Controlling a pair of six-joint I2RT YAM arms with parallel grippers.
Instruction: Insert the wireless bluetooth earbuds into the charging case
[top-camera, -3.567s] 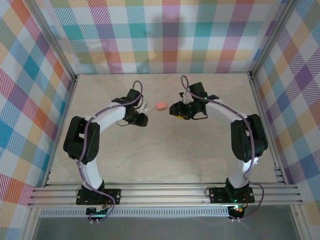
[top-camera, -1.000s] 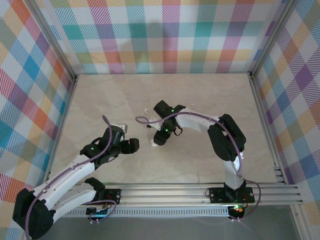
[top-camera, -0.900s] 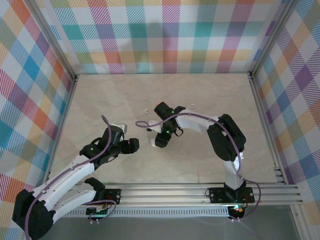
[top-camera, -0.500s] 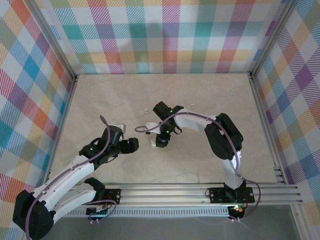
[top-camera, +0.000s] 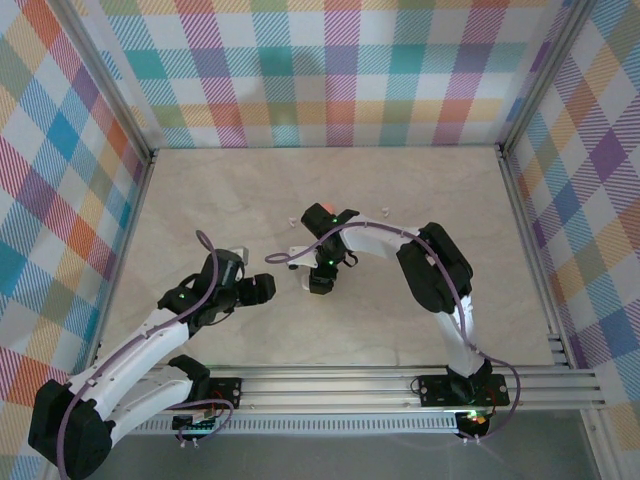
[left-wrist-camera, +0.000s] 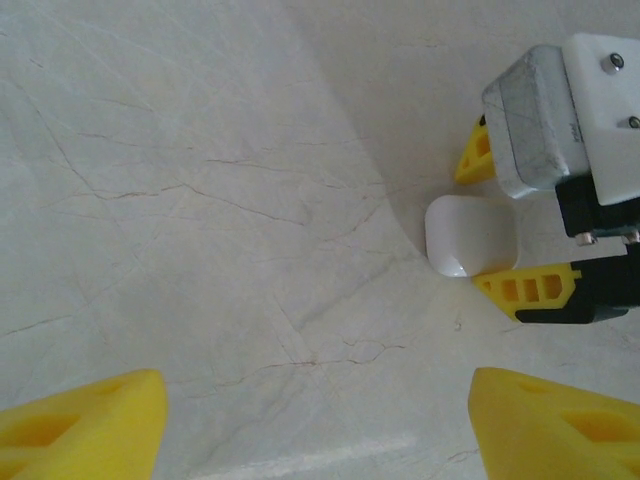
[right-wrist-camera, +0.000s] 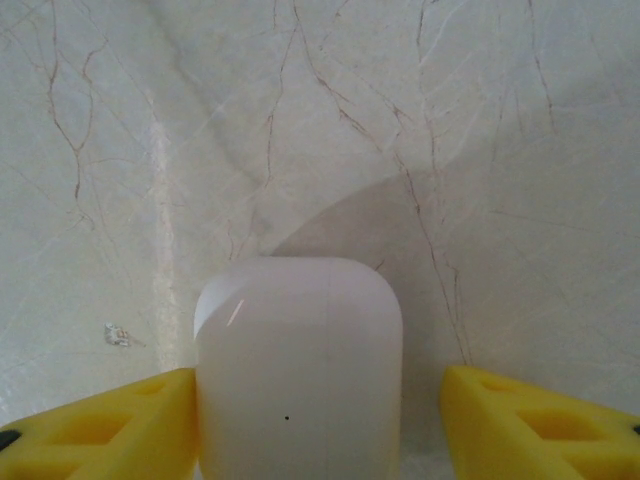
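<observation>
A closed white charging case (right-wrist-camera: 297, 365) lies on the marble table between the yellow fingers of my right gripper (right-wrist-camera: 315, 425). The left finger (right-wrist-camera: 110, 420) touches the case and the right finger (right-wrist-camera: 540, 420) stands a gap away, so the gripper is open. From the left wrist the same case (left-wrist-camera: 470, 235) shows lying between those fingers. My left gripper (left-wrist-camera: 315, 430) is open over bare table, short of the case. In the top view it (top-camera: 268, 290) sits left of the right gripper (top-camera: 320, 285). Two tiny white earbuds (top-camera: 291, 220) (top-camera: 384, 211) lie farther back.
A salmon-pink case (top-camera: 320, 212) peeks out behind the right arm (top-camera: 380, 238), which arcs across the middle of the table (top-camera: 200, 190). Aluminium rails (top-camera: 330, 385) edge the near side and plaid walls close the other three.
The right arm's elbow has swung left and the pink case behind it is now partly hidden. Its gripper is now around the white case. The left arm has swung far out.
</observation>
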